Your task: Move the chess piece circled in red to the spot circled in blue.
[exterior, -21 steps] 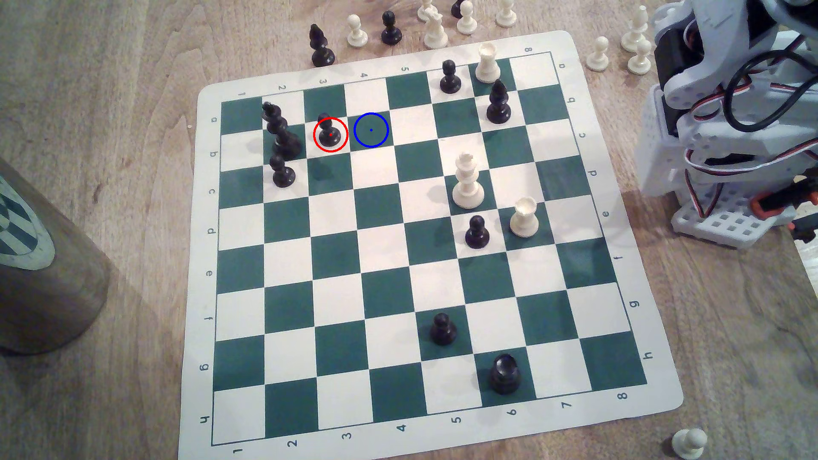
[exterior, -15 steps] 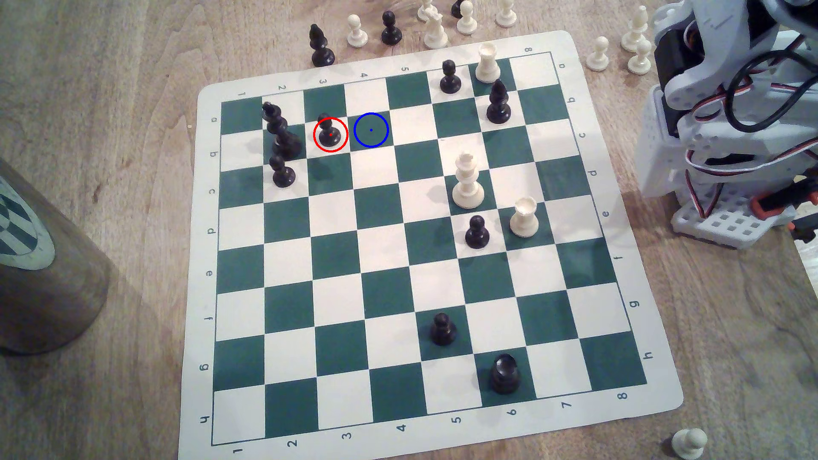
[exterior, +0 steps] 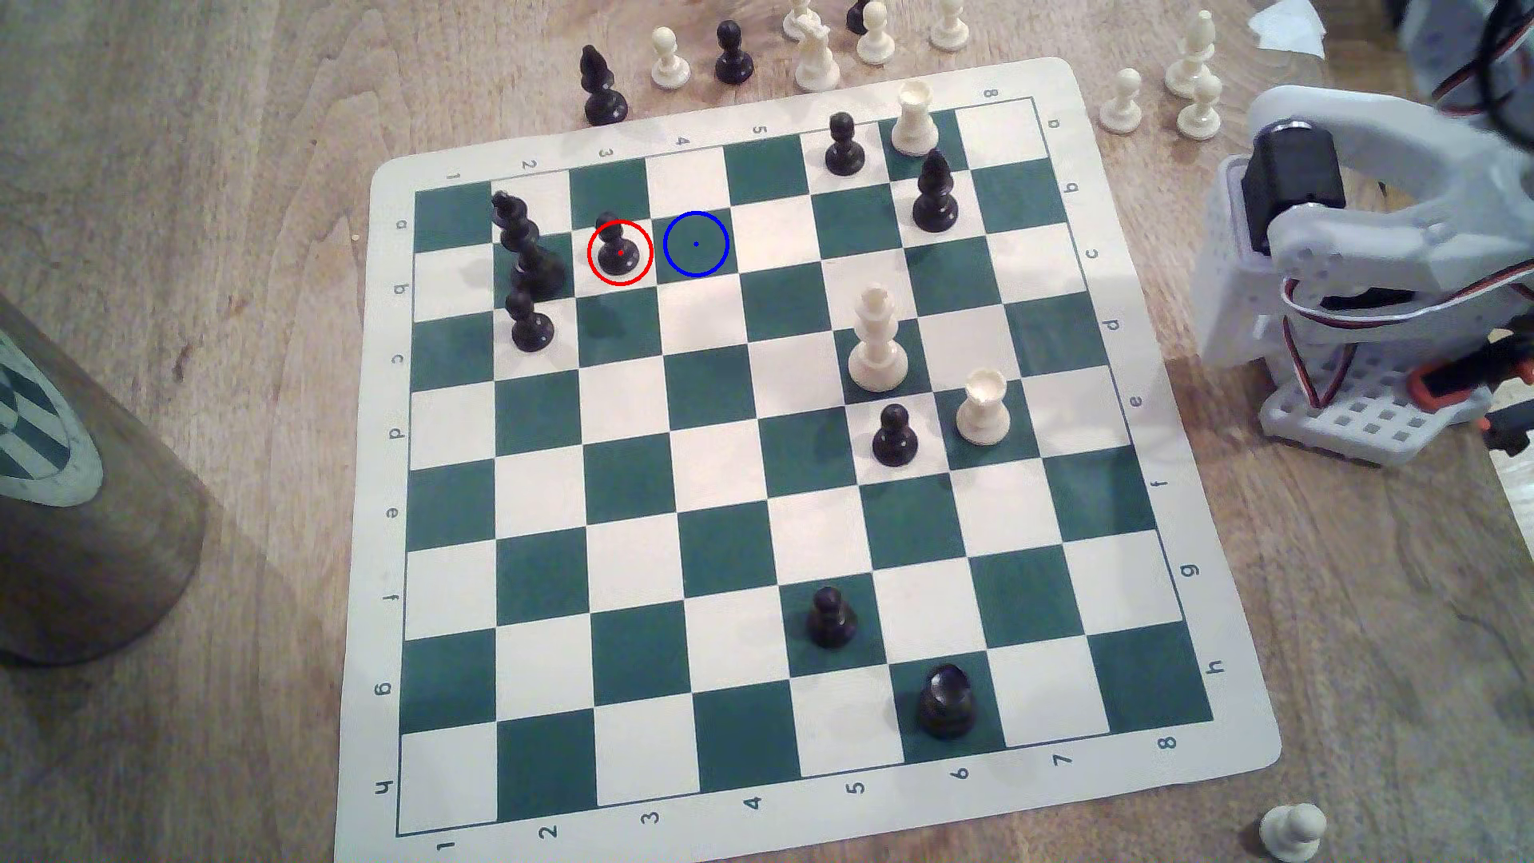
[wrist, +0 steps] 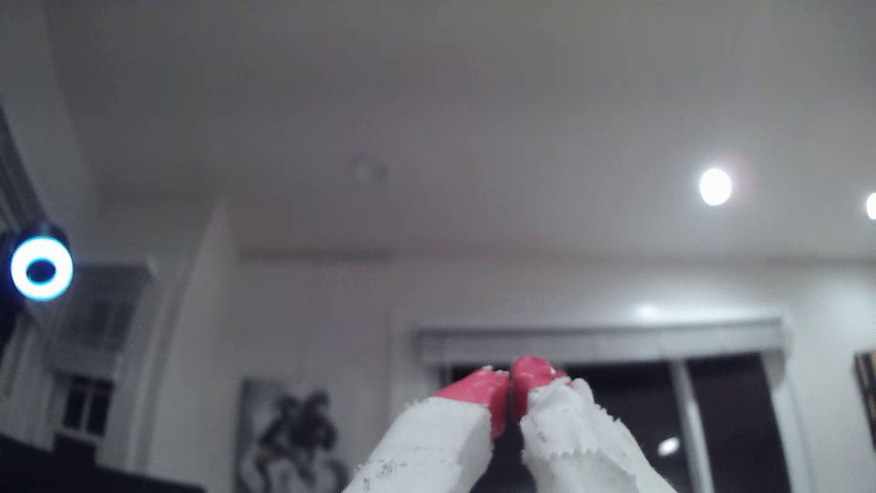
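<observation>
The black pawn [exterior: 618, 251] stands in the red ring, beside the blue-ringed green square [exterior: 696, 243]; the gripper [wrist: 511, 379] aims at a blurred ceiling, red tips seemingly pressed together, empty

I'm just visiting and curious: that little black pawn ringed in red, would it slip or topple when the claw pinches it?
The black pawn looks glossy, so it may slip between the fingertips. Its wide round base should keep it upright, though a push at the ball head could tip it. It looks rigid and probably light.
</observation>
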`<move>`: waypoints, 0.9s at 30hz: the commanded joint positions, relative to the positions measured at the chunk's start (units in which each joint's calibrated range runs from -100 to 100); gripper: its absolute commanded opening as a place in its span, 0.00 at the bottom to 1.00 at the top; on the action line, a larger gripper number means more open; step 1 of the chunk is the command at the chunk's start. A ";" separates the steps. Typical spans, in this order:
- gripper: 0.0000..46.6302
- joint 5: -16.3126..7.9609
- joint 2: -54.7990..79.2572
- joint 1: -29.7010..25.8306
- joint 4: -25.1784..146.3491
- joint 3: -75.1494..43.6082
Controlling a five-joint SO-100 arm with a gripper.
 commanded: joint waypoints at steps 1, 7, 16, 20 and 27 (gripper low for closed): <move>0.01 -0.20 0.31 3.93 24.62 -11.71; 0.00 1.03 0.65 5.02 42.72 -13.70; 0.00 -2.64 22.63 -1.39 57.95 -16.42; 0.00 -4.40 36.73 -2.25 60.16 -23.86; 0.04 -6.69 60.24 1.50 62.46 -38.46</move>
